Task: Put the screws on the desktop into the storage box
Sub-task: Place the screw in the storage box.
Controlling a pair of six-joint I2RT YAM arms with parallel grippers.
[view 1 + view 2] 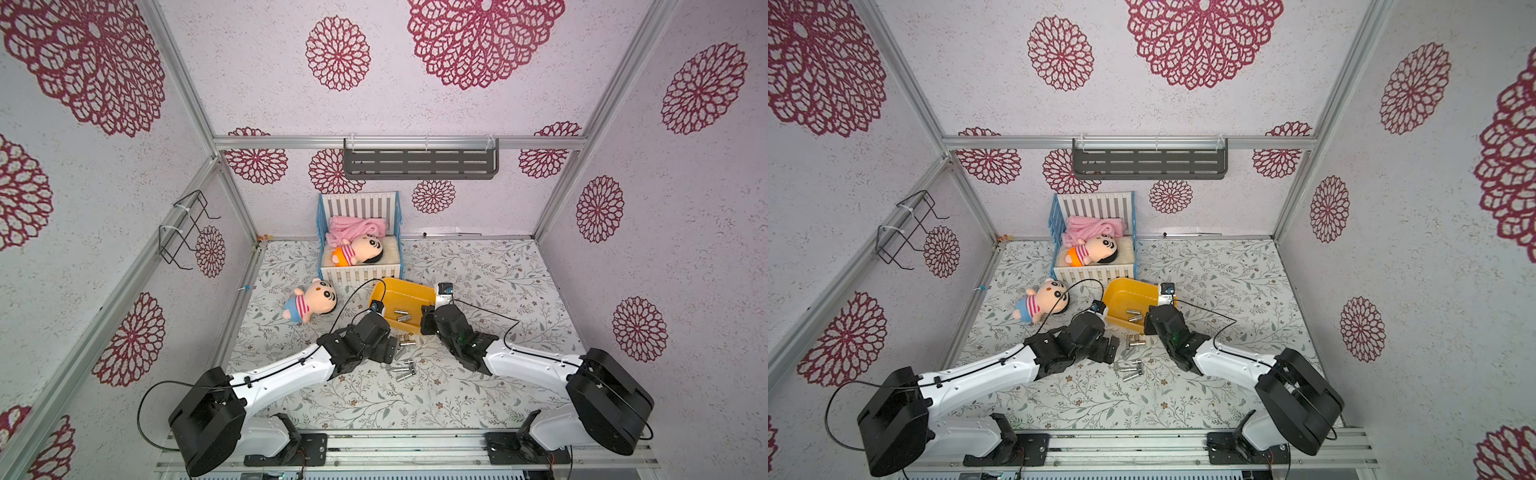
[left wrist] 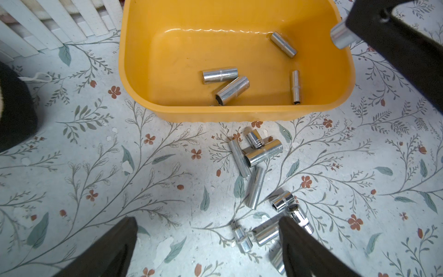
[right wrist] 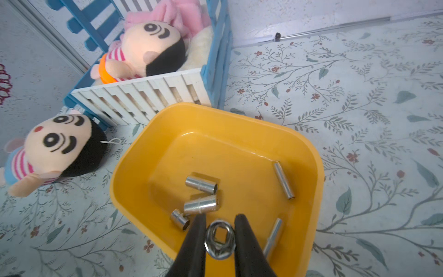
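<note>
The yellow storage box [image 2: 239, 115] stands on the vine-printed desktop [image 1: 498, 291] and is seen in both top views [image 1: 1129, 293]. Several silver screws [image 2: 219, 75] lie inside it. More screws [image 2: 262, 153] lie scattered on the desktop just in front of the box [image 1: 401, 368]. My left gripper [image 2: 207, 223] hangs open low over the desktop beside that pile, with one finger [image 2: 299, 242] over a few screws. My right gripper [image 3: 220, 218] is shut on a screw [image 3: 219, 242], held end-on above the box's near corner [image 3: 153, 134].
A white-and-blue toy crib [image 1: 361, 276] stands just behind the box with a plush doll [image 1: 361, 251] in it. A second doll [image 1: 309, 301] lies on the desktop to the box's left. A grey shelf [image 1: 419, 162] hangs on the back wall.
</note>
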